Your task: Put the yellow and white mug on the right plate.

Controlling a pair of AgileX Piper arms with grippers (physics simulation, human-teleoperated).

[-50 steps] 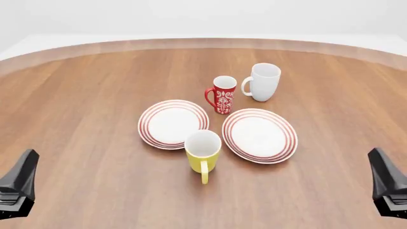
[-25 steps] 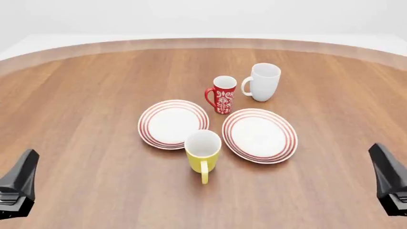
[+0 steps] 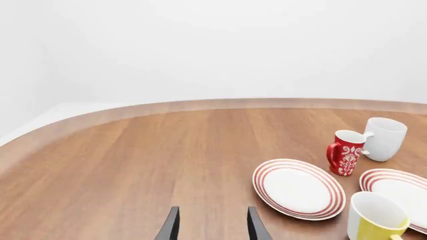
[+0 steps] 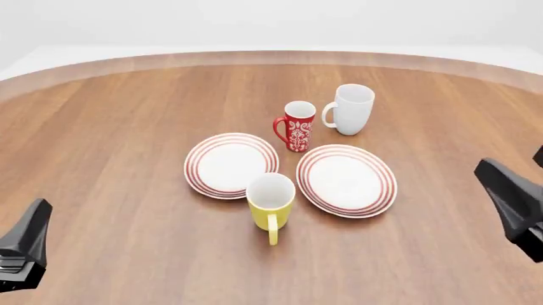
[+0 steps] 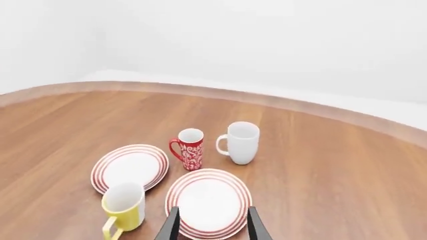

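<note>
Nearest the camera, at the left edge of the front view, sat the left gripper (image 4: 24,254), exactly where it had been a second before; in its wrist view, fingers parted with nothing between them. Only the right gripper (image 4: 513,203) had changed: lifted from the lower right corner, risen and swung inward toward the table (image 4: 127,127), fingers likewise apart and empty in its own wrist view. Judged as the opening of a reach by the right arm, with no grasp yet made.

Further in stood the yellow mug (image 4: 271,199), upright on the wood, handle toward the arms, just before the gap between both plates and unmoved. Looked to overlap the left plate (image 4: 202,166) rim; contact could not be told. Behind and to its right lay the right plate (image 4: 373,185), bare, still awaiting the mug. Beyond the plates stood the red mug (image 4: 297,126), and farthest, the white mug (image 4: 351,109).
</note>
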